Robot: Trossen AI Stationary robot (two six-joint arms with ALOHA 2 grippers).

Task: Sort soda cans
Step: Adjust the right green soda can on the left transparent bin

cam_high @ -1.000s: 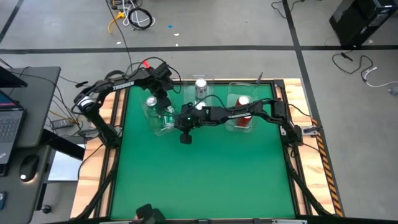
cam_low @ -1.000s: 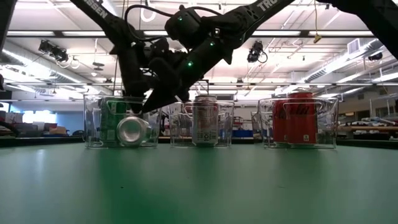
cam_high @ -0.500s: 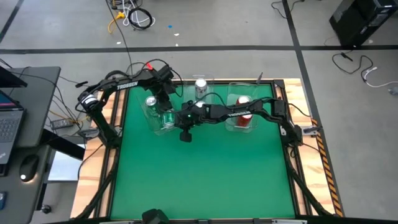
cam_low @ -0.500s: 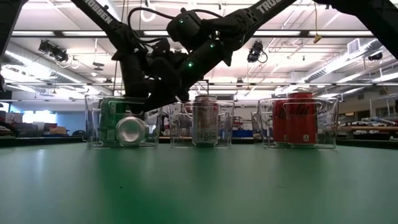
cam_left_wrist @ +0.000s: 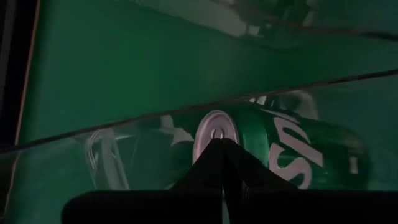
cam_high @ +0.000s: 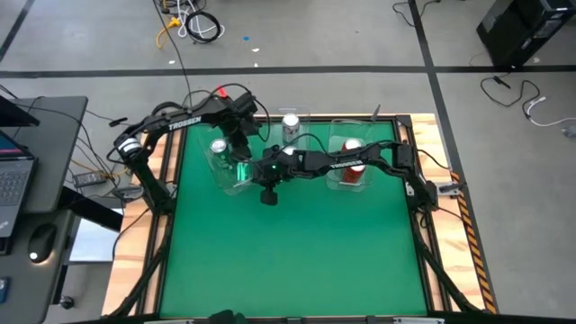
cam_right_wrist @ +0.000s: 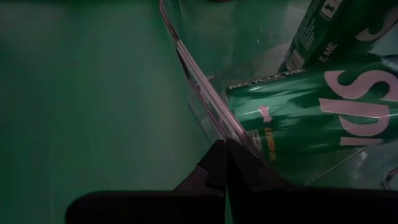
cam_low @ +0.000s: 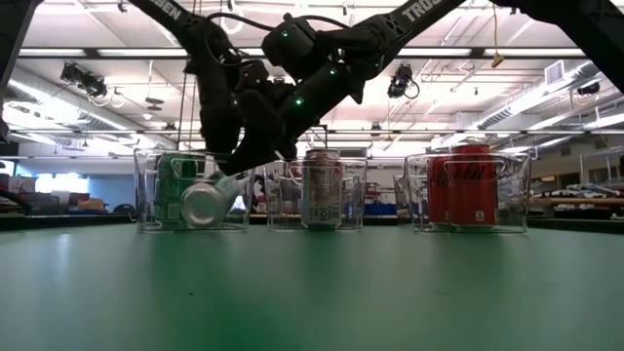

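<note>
A green soda can [cam_high: 241,171] lies tipped over in the left clear tray [cam_low: 143,200]. Its silver end [cam_low: 204,202] faces the table's near edge. A second green can [cam_high: 219,148] stands upright behind it [cam_right_wrist: 336,25]. A silver can [cam_low: 322,187] stands in the middle tray and a red can [cam_low: 470,185] in the right tray. My left gripper [cam_left_wrist: 222,155] is shut and reaches down into the left tray at the fallen can's silver end. My right gripper [cam_right_wrist: 224,155] is shut and sits low outside that tray's wall [cam_right_wrist: 199,81]; I cannot tell whether it touches it. My left gripper has its shut fingertips [cam_left_wrist: 217,148] against the silver top end [cam_left_wrist: 211,127] of the fallen green can, coming from above at a slant. The fingers hide the exact spot. The can lies tilted inside the tray, its body slanting up toward the table's right.
Three clear trays stand in a row along the table's far side. Both arms cross above the left and middle trays [cam_high: 288,164]. The green mat [cam_high: 297,252] stretches toward the near edge. Cables and a laptop lie off the table's left side.
My left gripper has shifted a little toward the table's right. The fallen green can has tipped: it lay level with its silver end toward the near edge, and its body now slants upward to the right. My right gripper has kept still.
</note>
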